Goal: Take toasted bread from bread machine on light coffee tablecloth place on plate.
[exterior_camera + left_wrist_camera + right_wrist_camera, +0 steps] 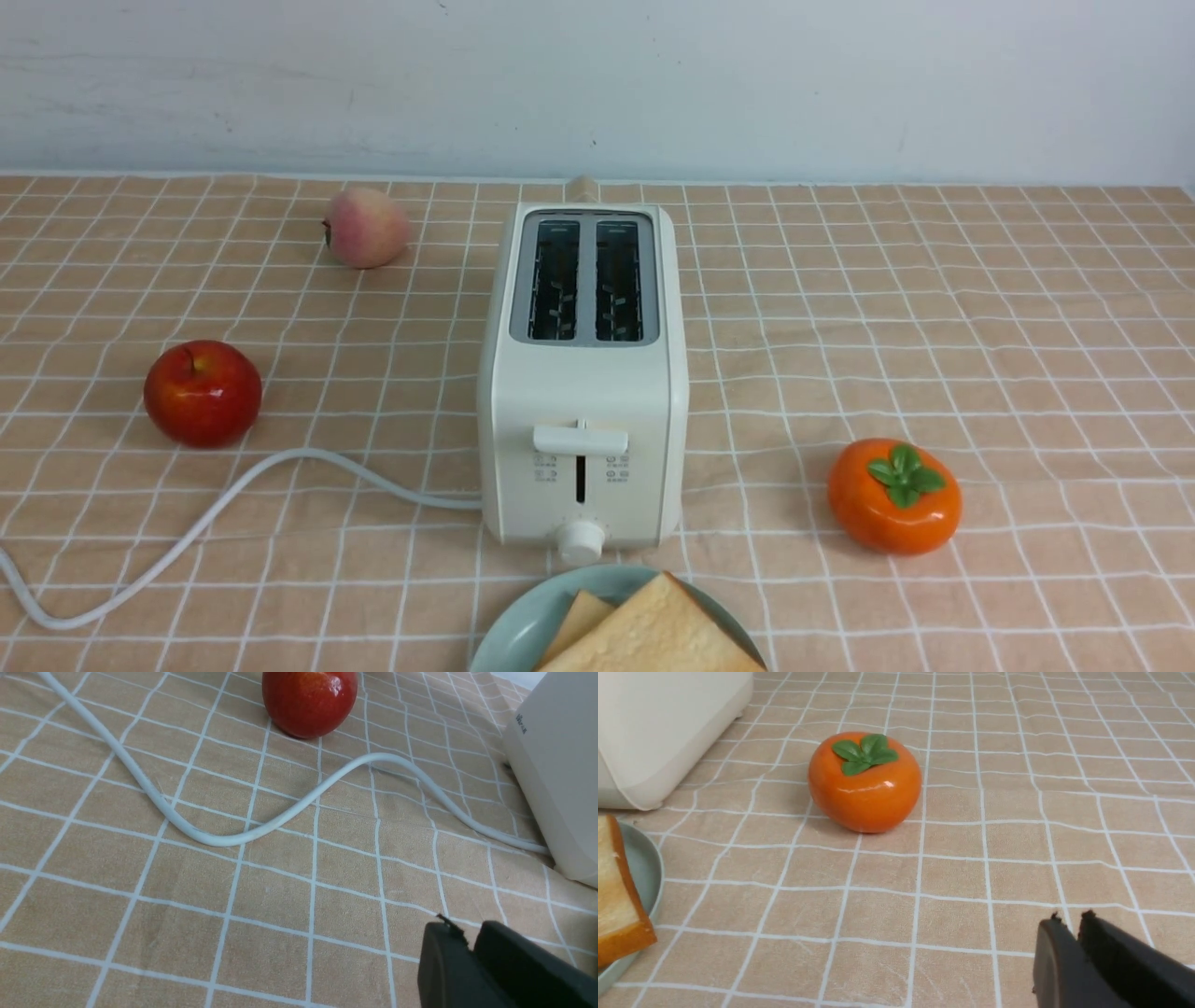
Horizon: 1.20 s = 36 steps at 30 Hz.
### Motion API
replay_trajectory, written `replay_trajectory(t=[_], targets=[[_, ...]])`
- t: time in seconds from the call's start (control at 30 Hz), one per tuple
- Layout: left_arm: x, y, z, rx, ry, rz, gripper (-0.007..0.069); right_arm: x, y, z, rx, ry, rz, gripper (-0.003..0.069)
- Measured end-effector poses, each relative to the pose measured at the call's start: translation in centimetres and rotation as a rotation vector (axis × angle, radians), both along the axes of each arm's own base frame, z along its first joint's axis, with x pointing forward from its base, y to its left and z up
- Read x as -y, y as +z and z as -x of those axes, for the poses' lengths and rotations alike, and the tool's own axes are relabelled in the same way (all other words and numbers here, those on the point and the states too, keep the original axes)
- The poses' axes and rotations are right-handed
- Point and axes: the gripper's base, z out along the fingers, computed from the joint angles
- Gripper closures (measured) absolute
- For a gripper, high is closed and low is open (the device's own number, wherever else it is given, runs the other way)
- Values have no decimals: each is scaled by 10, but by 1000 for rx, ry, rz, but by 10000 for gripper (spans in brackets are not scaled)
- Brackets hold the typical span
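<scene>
Both toasted bread slices (pixel 644 625) lie on the plate (pixel 523 625), toaster slots empty; each gripper (pixel 472 952) (pixel 1073 947) nearly closed, holding nothing; retreating arms risk snagging the cord (pixel 233 495).

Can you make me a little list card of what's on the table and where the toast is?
toaster: middle of the checked tablecloth, both slots empty
toast: two slices lying on the green plate, in front of the toaster
red apple: left of toaster
peach: back left
persimmon: right of toaster
cord: curls off to the left
left pincer: holds nothing
right pincer: holds nothing
</scene>
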Motion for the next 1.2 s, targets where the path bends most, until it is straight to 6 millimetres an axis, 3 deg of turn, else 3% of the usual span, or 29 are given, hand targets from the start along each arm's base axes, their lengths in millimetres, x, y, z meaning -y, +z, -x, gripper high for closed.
replay_trajectory(t=[1.2], targets=[[0, 0, 0, -1, 0, 0, 533, 0, 0, 0, 0, -7, -5, 536]])
